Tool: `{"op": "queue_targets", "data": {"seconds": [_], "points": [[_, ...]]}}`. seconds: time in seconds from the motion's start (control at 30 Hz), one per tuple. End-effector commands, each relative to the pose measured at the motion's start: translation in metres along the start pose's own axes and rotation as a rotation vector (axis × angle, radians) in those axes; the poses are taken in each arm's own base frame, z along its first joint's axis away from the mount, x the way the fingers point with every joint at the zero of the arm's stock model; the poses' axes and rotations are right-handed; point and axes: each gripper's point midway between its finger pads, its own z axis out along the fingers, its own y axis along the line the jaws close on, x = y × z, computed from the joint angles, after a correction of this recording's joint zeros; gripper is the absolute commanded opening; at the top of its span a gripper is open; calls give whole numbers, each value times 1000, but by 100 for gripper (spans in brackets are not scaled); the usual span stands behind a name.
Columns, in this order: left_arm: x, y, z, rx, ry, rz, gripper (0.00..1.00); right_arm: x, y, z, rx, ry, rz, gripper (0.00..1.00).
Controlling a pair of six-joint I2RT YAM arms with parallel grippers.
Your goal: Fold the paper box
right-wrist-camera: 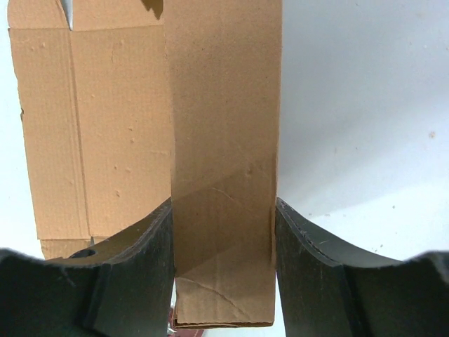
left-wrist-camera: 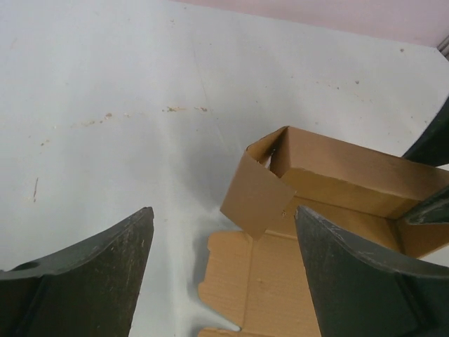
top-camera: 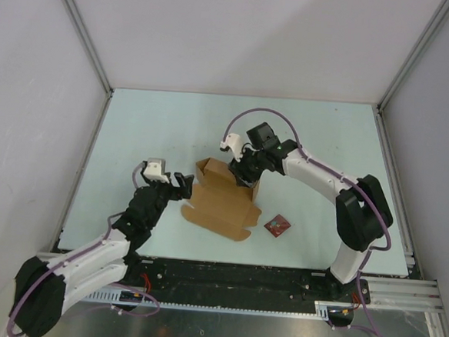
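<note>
The brown paper box [top-camera: 220,203] lies partly folded mid-table, its far and right walls standing and a flat flap [top-camera: 213,215] spread toward me. My right gripper [top-camera: 244,176] reaches down over the far right wall. In the right wrist view its fingers [right-wrist-camera: 140,246] press both faces of that doubled wall [right-wrist-camera: 224,105], so my right gripper [right-wrist-camera: 223,205] is shut on it. My left gripper [top-camera: 180,186] hovers open just left of the box. In the left wrist view the raised corner [left-wrist-camera: 337,165] and a loose side flap [left-wrist-camera: 256,196] show between its spread fingers [left-wrist-camera: 98,274], touching neither.
A tiny dark red square item [top-camera: 277,225] lies on the table just right of the box. The pale table surface [top-camera: 158,125] runs to white enclosure walls on three sides. A black rail [top-camera: 232,277] with the arm bases crosses the near edge.
</note>
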Motion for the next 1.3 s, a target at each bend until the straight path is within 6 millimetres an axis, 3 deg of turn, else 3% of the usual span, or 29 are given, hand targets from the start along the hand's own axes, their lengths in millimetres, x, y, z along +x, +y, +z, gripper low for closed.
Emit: {"op": "queue_targets", "data": {"seconds": [0.0, 0.07, 0.1, 0.3, 0.57, 0.77, 0.9, 1.07, 1.27], "points": [[-37, -29, 23, 118, -91, 66, 89, -10, -14, -21, 109, -55, 23, 50], [-41, -38, 32, 150, -94, 96, 91, -5, -16, -23, 126, -54, 39, 50], [-30, -38, 39, 155, -65, 111, 91, -4, -15, -23, 127, -54, 42, 50], [-24, -47, 52, 238, -97, 205, 93, 1, -17, -23, 125, -57, 60, 50], [-15, -19, 62, 222, -81, 162, 97, 13, -24, -28, 136, -33, 71, 51], [-14, -33, 83, 306, -44, 170, 93, 16, -27, -32, 141, -38, 83, 51], [1, -26, 103, 267, 62, 154, 89, 14, -29, -37, 150, -49, 83, 51], [3, -34, 118, 301, 92, 144, 80, 14, -28, -35, 134, -54, 84, 51], [7, -20, 141, 180, 131, 68, 80, 15, -25, -34, 122, -49, 84, 51]]}}
